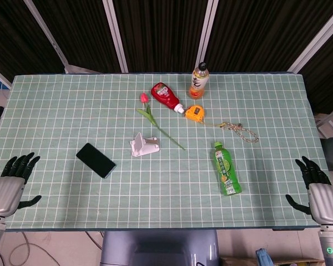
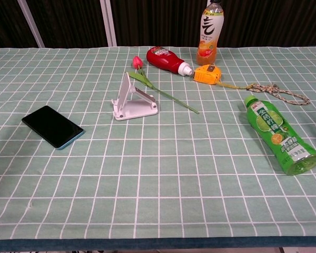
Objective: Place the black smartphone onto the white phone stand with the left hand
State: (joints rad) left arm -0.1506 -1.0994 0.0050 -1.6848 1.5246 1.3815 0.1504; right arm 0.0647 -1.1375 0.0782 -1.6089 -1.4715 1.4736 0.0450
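The black smartphone (image 1: 95, 160) (image 2: 52, 126) lies flat, screen up, on the green checked cloth at the left. To its right the white phone stand (image 1: 142, 146) (image 2: 132, 101) sits with nothing on it. My left hand (image 1: 11, 183) hovers at the table's near left corner, fingers spread and holding nothing, well short of the phone. At the near right corner my right hand (image 1: 315, 186) is likewise spread and bare. Neither hand shows in the chest view.
A green bottle (image 1: 226, 168) lies on its side at the right. Behind the stand lie a tulip (image 1: 155, 121), a red ketchup bottle (image 1: 166, 96), an orange tape measure (image 1: 195, 113) and a knotted rope (image 1: 241, 131). An orange drink bottle (image 1: 198, 81) stands upright at the back.
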